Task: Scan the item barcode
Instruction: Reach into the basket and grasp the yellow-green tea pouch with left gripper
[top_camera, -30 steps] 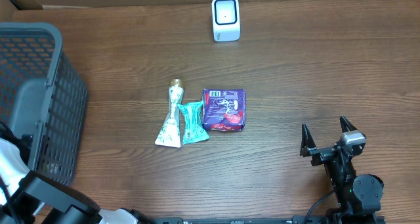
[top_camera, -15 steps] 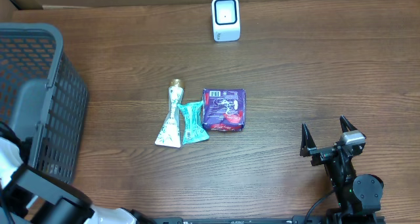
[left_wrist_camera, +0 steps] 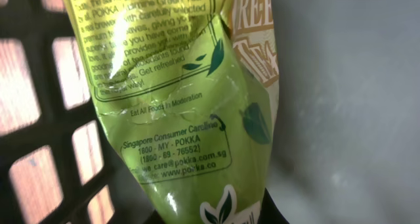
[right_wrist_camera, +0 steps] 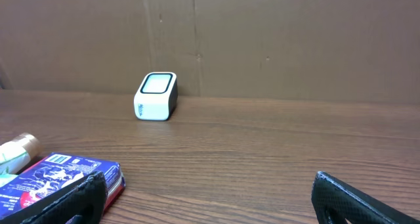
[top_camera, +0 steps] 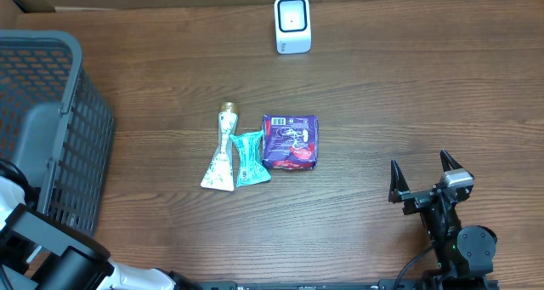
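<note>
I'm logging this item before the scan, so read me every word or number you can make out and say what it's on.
On the green packet: "Green Tea"
"POKKA"
"Eat All Foods In Moderation"
"Singapore Consumer Careline"
"1800 - MY - POKKA"
"www.pokka.co"
The rest of its print is partly readable, including "(1800 - 69 - 76552)" and "Get refreshed".
On the purple pack: too small to read.
On the scanner: no text seen.

The purple packet (top_camera: 290, 142) lies touching a teal tube (top_camera: 249, 158), the white scanner (top_camera: 292, 24) well apart.
</note>
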Robot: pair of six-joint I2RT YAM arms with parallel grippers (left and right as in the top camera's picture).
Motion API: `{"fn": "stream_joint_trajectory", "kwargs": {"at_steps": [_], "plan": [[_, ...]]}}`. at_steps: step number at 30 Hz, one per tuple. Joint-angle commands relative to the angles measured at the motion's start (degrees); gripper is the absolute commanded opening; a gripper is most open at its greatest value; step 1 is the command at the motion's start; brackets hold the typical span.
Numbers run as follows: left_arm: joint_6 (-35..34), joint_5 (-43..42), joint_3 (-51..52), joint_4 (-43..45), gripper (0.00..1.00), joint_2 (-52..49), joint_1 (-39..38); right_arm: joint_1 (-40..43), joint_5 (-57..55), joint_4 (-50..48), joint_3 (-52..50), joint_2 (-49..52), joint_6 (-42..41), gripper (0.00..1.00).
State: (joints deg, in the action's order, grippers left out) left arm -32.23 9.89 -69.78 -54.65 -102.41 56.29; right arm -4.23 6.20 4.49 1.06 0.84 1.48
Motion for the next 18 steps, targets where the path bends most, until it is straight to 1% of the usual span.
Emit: {"fn": "stream_joint_trajectory", "kwargs": {"at_steps": [1,6,12,15,18], "plan": [[1.1,-0.5,-3.6,-3.2,0.04,-0.2,0.3,-0.2,0.3,-0.3,-0.6,-0.7,-0.2,1.00],[8.4,-8.5,-13.2,-9.6,0.04,1.0,0.3,-0.2,0.3,-0.3,-0.6,-0.7,-0.2,1.00],[9.3,-10.8,-31.3,-18.4,0.04,3.8,-0.5,-0.2,0.3,-0.3,-0.6,-0.7,-0.2,1.00],[11.6,-13.4,-40.3,-20.7,0.04,5.8,-3.0,-0.2,0.3,-0.3,-0.6,-0.7,-0.2,1.00],[14.8,-14.6,-47.8,-22.2,0.04,8.2,-7.4,-0.2,0.3,-0.3,-0.6,-0.7,-0.2,1.00]]}}
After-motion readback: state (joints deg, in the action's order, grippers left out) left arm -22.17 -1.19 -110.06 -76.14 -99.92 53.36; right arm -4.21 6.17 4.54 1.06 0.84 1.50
